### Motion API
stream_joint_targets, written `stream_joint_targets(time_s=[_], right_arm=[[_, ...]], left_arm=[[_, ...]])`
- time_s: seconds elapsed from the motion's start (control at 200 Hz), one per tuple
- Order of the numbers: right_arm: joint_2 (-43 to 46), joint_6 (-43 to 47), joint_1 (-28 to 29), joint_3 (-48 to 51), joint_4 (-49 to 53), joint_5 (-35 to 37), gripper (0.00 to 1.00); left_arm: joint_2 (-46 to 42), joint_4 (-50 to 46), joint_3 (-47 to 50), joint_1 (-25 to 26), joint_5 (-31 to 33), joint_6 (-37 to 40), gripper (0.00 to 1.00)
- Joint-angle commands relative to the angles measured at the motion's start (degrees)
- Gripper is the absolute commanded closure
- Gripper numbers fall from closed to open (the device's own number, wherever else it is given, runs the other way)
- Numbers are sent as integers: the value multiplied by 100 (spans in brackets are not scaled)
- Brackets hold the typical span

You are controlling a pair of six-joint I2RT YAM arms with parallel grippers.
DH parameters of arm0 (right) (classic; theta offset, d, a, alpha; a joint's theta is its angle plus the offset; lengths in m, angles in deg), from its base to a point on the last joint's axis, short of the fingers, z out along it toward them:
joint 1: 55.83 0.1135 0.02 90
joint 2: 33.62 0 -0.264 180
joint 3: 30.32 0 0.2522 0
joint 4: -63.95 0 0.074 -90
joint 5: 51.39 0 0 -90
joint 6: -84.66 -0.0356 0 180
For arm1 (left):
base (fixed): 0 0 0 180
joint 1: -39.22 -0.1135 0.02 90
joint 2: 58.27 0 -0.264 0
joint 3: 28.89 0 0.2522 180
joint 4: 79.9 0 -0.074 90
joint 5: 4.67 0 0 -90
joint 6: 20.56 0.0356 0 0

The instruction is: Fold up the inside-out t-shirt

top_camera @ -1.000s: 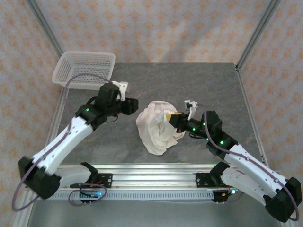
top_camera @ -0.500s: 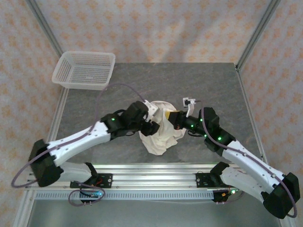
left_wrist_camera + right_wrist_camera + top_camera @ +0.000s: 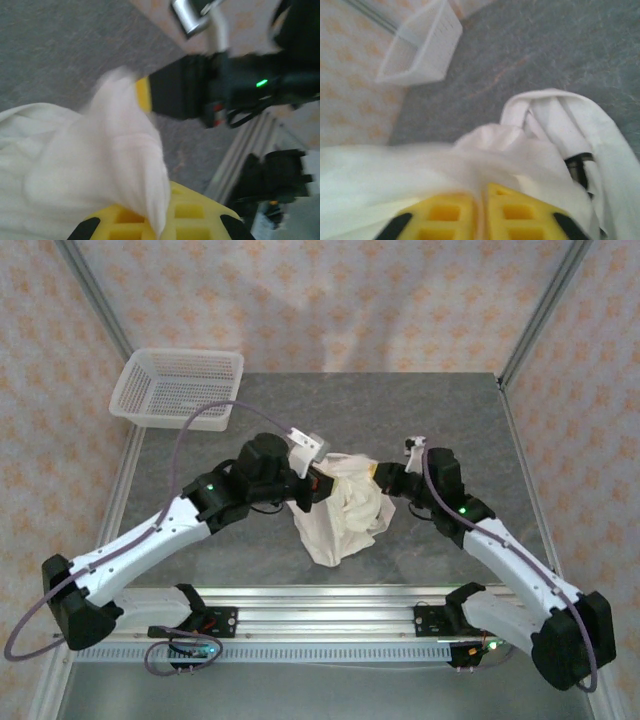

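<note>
My left gripper is clamped tight on a fold of the t-shirt, with the cloth pinched between its yellow fingers. My right gripper is narrowed to a slit, and a thin ridge of the same cloth is caught in it. From above, the two grips sit at opposite upper sides of the t-shirt. It is bunched and wrinkled in the middle of the grey table, its lower end on the surface. A white basket stands at the far left corner, well apart.
</note>
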Motion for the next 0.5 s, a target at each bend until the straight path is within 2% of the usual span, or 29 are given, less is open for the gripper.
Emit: stream_joint_targets(time_s=[0.0,0.14,0.23,0.315,0.405,0.455,0.495], right_arm=[[-76,214,-107,-273,439,-101,71],[1169,260,170,70,516,503,56],[2290,536,618,487,519,1050,50],[2965,542,1119,790,494,1454,43],[3060,555,1907,1062,47,1778,42],[2785,688,2365,1046,-14,2322,39],[2455,922,2633,955,35,2794,33]], left_arm=[[-266,314,73,-100,-740,-476,100],[-226,349,211,-228,-485,-625,100],[-138,416,233,-277,-470,-729,100],[-63,401,175,-298,-433,-756,100],[11,328,108,-322,-375,-758,100],[45,311,70,-331,-367,-778,100],[57,332,57,-336,-389,-804,100]])
